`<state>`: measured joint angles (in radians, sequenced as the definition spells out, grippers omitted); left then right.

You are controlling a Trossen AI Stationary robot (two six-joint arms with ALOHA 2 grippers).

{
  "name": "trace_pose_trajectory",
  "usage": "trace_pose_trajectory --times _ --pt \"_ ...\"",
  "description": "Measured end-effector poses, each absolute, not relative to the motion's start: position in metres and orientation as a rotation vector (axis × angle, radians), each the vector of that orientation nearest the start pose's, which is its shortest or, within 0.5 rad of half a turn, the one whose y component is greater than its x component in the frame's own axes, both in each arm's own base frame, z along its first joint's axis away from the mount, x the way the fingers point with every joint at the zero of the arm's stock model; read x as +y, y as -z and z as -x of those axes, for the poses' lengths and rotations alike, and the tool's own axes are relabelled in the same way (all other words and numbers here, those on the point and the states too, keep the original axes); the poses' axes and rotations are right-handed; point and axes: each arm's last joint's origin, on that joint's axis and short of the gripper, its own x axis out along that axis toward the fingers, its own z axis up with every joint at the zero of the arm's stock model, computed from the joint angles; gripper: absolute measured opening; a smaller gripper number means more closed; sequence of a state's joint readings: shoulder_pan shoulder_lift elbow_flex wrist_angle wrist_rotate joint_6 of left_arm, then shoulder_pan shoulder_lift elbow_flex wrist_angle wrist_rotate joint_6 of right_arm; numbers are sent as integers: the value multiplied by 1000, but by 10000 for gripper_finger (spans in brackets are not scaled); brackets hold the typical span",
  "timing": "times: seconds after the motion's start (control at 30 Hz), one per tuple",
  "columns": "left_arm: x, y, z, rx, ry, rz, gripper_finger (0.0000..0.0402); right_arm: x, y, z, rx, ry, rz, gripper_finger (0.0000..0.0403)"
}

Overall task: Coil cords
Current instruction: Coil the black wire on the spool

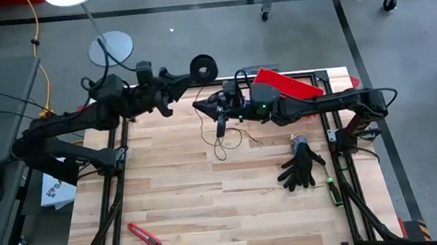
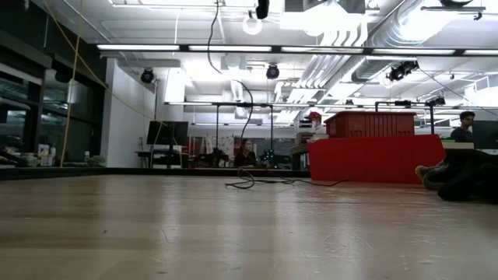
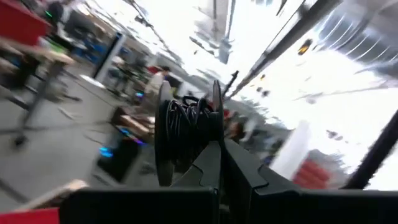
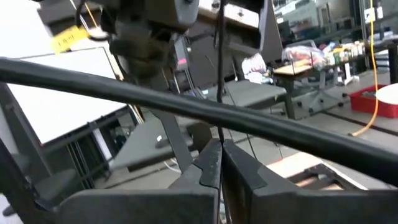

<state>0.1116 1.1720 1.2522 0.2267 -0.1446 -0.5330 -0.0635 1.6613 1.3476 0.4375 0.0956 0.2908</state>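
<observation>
We counted one black spool past the table edge, one thin cord, one red bin, one black glove, one red cutter on it.

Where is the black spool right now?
In the high view the black spool is held up by the left gripper over the table's far edge, just left of the red bin; the left wrist view shows cord wound on it.
</observation>
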Motion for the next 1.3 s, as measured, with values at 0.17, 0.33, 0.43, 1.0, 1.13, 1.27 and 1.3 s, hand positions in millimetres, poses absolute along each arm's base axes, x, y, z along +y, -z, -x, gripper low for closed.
trace_pose_trajectory --times 0.17,0.33,0.43,1.0,1.13,1.27,1.3 --pt "32 -454 -257 -408 -76 721 0 -28 -369 -391 -178 136 -268 0" --pt "31 -451 -266 -407 34 946 0 -28 -385 -390 -217 134 -213 0" --pt "31 -451 -268 -416 72 1015 0 -27 -390 -390 -232 132 -202 0" --pt "48 -451 -266 -372 156 1169 0 -24 -401 -388 -313 85 -199 0" --pt "48 -450 -266 -358 163 1184 0 -24 -403 -387 -341 86 -188 0" --pt "48 -451 -266 -368 169 1249 0 -25 -400 -390 -333 106 -176 0" --pt "48 -451 -266 -369 177 1270 0 -26 -399 -391 -336 123 -179 0"
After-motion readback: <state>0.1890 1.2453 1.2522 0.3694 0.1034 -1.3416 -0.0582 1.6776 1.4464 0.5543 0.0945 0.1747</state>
